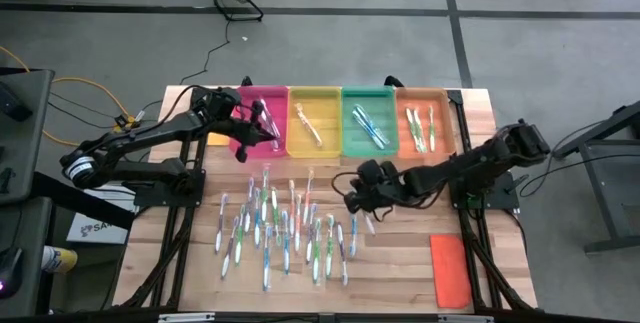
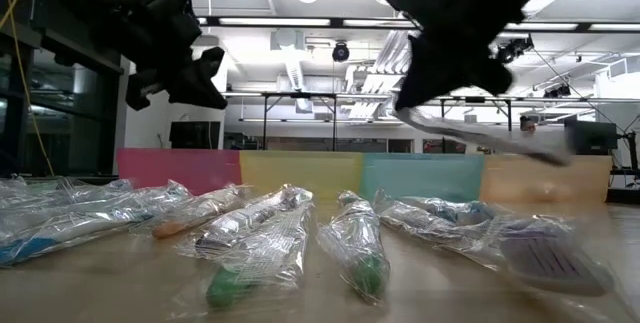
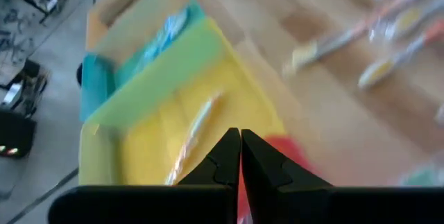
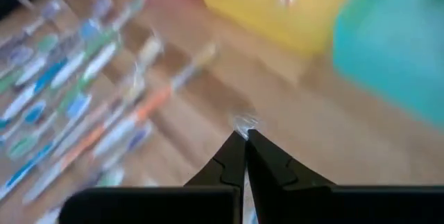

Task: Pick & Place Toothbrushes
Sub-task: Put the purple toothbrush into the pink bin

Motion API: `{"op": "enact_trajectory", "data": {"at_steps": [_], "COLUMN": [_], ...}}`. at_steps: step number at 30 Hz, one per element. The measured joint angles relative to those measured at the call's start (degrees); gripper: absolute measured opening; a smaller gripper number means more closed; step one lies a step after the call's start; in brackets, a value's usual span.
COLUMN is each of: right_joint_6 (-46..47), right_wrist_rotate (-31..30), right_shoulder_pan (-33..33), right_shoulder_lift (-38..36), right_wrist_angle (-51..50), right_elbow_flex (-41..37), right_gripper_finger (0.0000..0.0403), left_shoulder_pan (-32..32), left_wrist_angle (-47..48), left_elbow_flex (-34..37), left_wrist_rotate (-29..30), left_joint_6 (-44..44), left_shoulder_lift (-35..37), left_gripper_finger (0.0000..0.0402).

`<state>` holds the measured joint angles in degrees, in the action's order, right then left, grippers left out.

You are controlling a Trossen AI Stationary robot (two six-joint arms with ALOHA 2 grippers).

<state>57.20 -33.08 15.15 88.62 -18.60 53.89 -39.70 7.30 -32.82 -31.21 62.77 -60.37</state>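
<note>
A few thin plastic toothbrushes (image 1: pixel 281 227) already lie in the coloured trays (image 1: pixel 316 121); most remain scattered on the wooden table (image 1: pixel 400 263). Right gripper (image 1: pixel 352 203), raised beside the pile, pinches one wrapped toothbrush (image 2: pixel 480 131). Left gripper (image 1: pixel 272 135) hovers over the pink tray, fingers together, empty.

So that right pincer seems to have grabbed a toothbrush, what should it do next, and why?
Probably lift and carry it toward the coloured trays. The right pincer is shut on a wrapped toothbrush dangling above the pile, so it appears held clear of the table. Which tray matches, I cannot tell.
</note>
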Motion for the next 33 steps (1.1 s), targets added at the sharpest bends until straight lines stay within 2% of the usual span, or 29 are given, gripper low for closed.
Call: {"op": "enact_trajectory", "data": {"at_steps": [5,8,11,17,21,26,33], "right_joint_6": [-15.98,-26.37,-35.2,-46.58,-52.07,-59.41,-67.08], "right_wrist_rotate": [-3.39,-2.64,-0.16,3.04,5.01,7.46,14.67], "right_shoulder_pan": [-4.12,-6.74,-9.2,-12.72,-13.71,-13.85,-15.44], "right_shoulder_lift": [0.02,0.02,0.04,0.33,0.35,0.35,3.32], "right_wrist_angle": [11.93,21.3,29.24,40.8,46.31,53.67,66.39], "right_elbow_flex": [0.0,0.0,0.0,0.0,0.0,0.0,0.02], "right_gripper_finger": [0.0003,0.0003,0.0003,0.0003,0.0003,0.0003,0.0003], "left_shoulder_pan": [0.11,1.76,4.81,11.63,14.14,15.66,15.8], "left_wrist_angle": [-3.97,-6.26,-9.69,-22.05,-30.56,-39.59,-48.32], "left_elbow_flex": [-0.01,-0.02,-0.02,-0.02,-0.02,-0.02,-0.04], "left_wrist_rotate": [-3.1,-3.37,-3.61,-3.12,-0.96,2.33,2.2], "left_joint_6": [-6.22,-10.02,-14.06,-20.17,-24.42,-30.09,-38.55], "left_shoulder_lift": [-1.43,-2.93,-4.58,-8.48,-10.43,-12.24,-14.23], "left_gripper_finger": [0.0012,0.0029,0.007,0.0173,0.0215,0.0229,0.023]}}
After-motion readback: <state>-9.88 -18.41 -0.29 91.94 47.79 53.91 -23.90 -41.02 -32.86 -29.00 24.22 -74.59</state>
